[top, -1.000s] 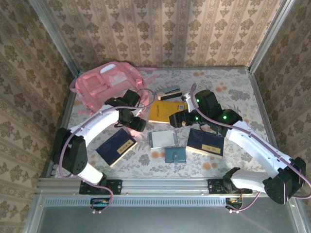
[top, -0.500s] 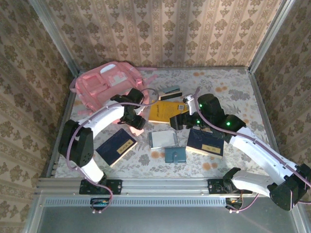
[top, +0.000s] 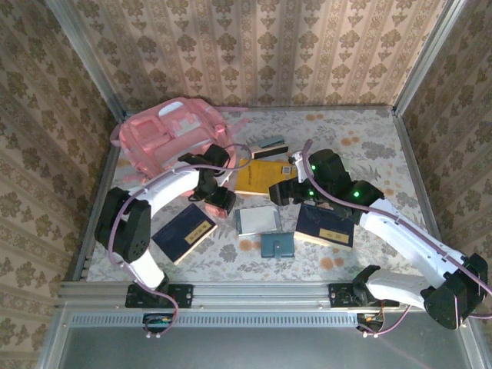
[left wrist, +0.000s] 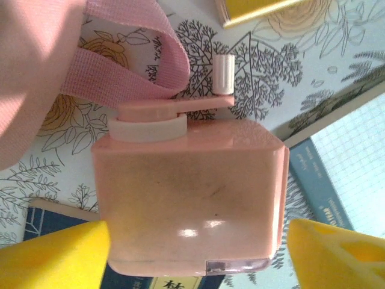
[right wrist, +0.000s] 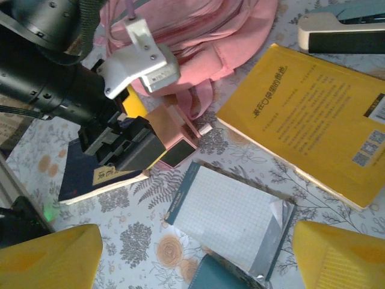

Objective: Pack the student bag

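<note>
We find the student bag (top: 165, 134) lying on the desk (top: 361, 131), to the far left of the yellow book (top: 257, 177) and a little beyond it. Just off the yellow book's near left corner, the left gripper (left wrist: 198, 232) has its jaws spread wide around a pink pencil sharpener (left wrist: 189, 186). The pads sit close at its flanks, but we cannot tell whether they press on it. A dark blue book (top: 184, 233) lies left of the yellow book, toward the arms' bases. Directly in front of the yellow book sits a grid notepad (top: 257, 221). At the yellow book's near right corner hangs the right gripper (right wrist: 195, 235), jaws wide apart with nothing between them. A second blue book (top: 327, 227) lies to the near right of the yellow book.
</note>
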Robot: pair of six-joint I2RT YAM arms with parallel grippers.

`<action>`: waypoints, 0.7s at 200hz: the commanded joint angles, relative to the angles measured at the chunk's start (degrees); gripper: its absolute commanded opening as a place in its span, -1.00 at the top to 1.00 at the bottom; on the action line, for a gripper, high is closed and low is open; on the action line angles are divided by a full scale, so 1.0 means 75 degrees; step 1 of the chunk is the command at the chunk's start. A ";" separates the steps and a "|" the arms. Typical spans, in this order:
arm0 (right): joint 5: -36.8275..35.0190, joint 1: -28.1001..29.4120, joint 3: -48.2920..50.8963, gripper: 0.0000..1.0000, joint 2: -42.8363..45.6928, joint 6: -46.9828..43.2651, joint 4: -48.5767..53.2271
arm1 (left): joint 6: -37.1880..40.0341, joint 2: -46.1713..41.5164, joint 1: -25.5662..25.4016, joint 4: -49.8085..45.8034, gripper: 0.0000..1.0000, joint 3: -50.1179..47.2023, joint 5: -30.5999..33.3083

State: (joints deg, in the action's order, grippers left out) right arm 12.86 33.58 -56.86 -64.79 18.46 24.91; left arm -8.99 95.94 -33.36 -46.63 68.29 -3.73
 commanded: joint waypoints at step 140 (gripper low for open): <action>-0.0361 0.0181 -0.0258 -0.94 -0.0705 0.0592 0.1218 | -0.0755 0.0883 -0.0098 0.0030 -0.90 0.0214 0.0272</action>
State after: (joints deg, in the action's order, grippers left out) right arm 11.05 34.57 -59.61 -70.00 21.71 33.04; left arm -14.57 101.45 -33.45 -44.82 67.26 -4.47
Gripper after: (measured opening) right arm 0.989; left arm 0.972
